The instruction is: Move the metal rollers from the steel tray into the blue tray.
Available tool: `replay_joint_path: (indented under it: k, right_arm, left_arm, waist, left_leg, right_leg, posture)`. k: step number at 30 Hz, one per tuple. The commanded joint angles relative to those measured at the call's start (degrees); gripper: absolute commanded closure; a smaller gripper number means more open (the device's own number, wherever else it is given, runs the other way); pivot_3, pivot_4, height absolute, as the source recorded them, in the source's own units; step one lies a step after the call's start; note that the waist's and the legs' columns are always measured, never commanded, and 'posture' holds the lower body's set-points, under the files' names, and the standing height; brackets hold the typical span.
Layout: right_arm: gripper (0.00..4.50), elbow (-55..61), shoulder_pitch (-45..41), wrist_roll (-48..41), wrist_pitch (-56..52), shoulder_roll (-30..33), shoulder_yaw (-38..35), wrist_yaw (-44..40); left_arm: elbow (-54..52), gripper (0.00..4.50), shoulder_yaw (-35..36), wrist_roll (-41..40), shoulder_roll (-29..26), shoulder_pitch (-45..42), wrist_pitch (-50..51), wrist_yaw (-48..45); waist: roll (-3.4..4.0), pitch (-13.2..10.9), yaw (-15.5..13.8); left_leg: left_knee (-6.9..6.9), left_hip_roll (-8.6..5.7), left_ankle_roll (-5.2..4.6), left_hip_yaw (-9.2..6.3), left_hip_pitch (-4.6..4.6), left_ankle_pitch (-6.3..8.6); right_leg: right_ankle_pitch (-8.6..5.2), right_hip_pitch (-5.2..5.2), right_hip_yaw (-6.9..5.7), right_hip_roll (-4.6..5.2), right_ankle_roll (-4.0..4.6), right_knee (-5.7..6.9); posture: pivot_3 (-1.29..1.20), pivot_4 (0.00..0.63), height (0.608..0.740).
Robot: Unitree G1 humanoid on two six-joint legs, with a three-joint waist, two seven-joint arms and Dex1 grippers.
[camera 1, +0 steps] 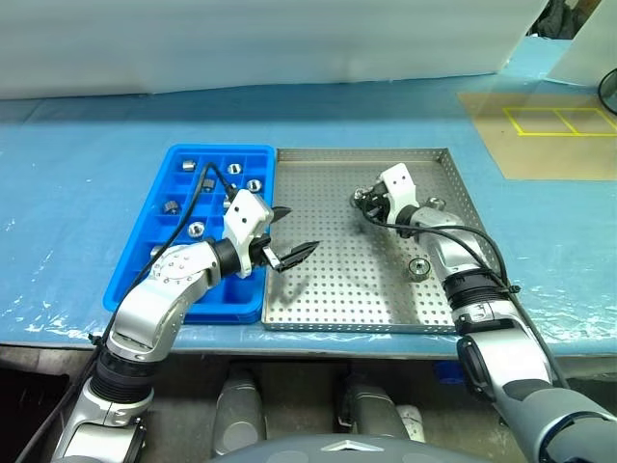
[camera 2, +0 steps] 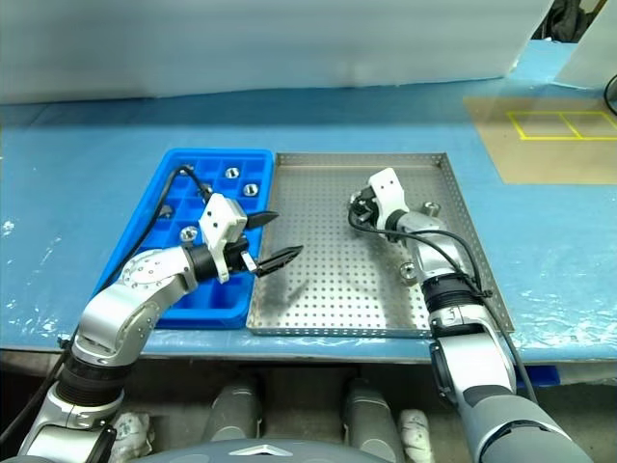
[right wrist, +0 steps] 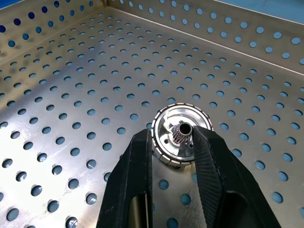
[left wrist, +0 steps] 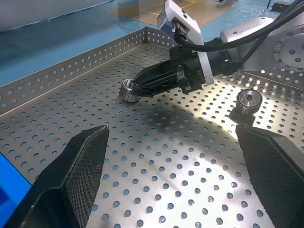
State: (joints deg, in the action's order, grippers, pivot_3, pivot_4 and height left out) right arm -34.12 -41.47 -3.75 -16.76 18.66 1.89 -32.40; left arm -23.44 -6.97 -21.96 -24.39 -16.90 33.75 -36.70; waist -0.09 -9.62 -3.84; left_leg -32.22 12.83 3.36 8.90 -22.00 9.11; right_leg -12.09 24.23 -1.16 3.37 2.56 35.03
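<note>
Steel tray perforated matt metal; rollers shiny metal; blue tray glossy plastic.

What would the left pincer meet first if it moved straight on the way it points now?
Probably the right pincer, shut on a small shiny metal roller on the perforated steel tray. The open left pincer points across bare floor toward it; depth is uncertain.

Blue table cover, white sheet behind, yellow-taped brown panel.
</note>
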Motion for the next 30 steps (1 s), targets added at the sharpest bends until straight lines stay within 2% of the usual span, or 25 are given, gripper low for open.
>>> replay_joint_path:
  k: [1,5,7,8,13,23,30]
  right_arm:
    - [3.71,-0.10,-0.99,0.11,0.82,-0.39,0.20,-0.43]
    - [3.71,0.92,-1.01,-0.40,1.46,-0.74,-0.17,-1.00]
    - [2.97,1.20,-1.03,-0.53,1.43,-0.78,-0.35,-1.28]
    - [2.77,1.45,-1.07,-0.73,1.37,-0.86,-0.47,-1.51]
    - [1.10,2.04,-1.72,-1.43,1.98,-1.32,-1.09,-1.64]
    - [1.10,-2.32,-4.01,-1.29,4.31,-2.36,-2.96,2.73]
    - [1.10,-8.45,-7.86,-0.52,2.24,-3.45,-2.04,3.93]
  left_arm:
    - [-0.81,0.00,-0.09,0.09,0.00,-0.32,-1.32,-0.26]
    - [-0.83,0.00,-0.18,0.30,0.13,-0.40,-1.36,-0.22]
    - [-0.87,0.00,-0.39,0.63,0.02,-0.33,-1.39,-0.24]
    - [-0.94,0.00,-0.43,0.69,0.03,-0.29,-1.36,-0.23]
    - [-1.02,0.00,-0.40,0.59,0.18,-0.26,-1.17,-0.23]
    - [-1.67,0.00,-0.48,0.19,0.27,-0.72,-0.17,-0.12]
    - [-2.58,0.00,-0.73,0.21,0.38,-0.11,0.08,0.21]
  waist:
    - [0.00,0.00,0.01]
    - [0.00,0.00,0.02]
    - [0.00,0.00,0.00]
    - [0.00,0.00,-0.01]
    - [0.00,0.00,-0.02]
    - [0.01,0.00,-0.02]
    - [0.02,-0.01,-0.01]
  left_leg:
    - [-0.01,0.00,0.00,0.00,0.00,0.00]
    - [-0.01,0.01,0.01,0.00,0.02,-0.01]
    - [-0.01,0.00,0.01,0.00,0.01,0.00]
    - [-0.01,0.00,0.01,0.00,0.01,0.00]
    - [0.00,0.00,0.00,0.00,0.00,0.00]
    - [0.00,0.00,0.01,0.00,0.00,0.00]
    - [0.00,0.00,0.01,0.00,-0.01,-0.01]
  right_leg:
    - [0.00,0.00,0.00,0.00,0.00,0.01]
    - [0.00,0.00,0.00,0.00,0.00,0.05]
    - [0.00,0.00,0.00,0.00,0.00,0.04]
    - [0.00,0.00,0.00,0.00,0.00,0.04]
    - [0.00,0.00,0.00,0.00,0.01,0.03]
    - [0.00,0.01,0.00,0.00,0.01,0.03]
    - [0.00,0.01,0.00,0.00,0.01,0.03]
  posture:
    - [-0.02,0.150,0.740]
    - [-0.02,0.150,0.740]
    - [-0.02,0.150,0.740]
    - [-0.02,0.150,0.740]
    - [-0.02,0.150,0.740]
    - [-0.01,0.150,0.740]
    - [-0.01,0.150,0.740]
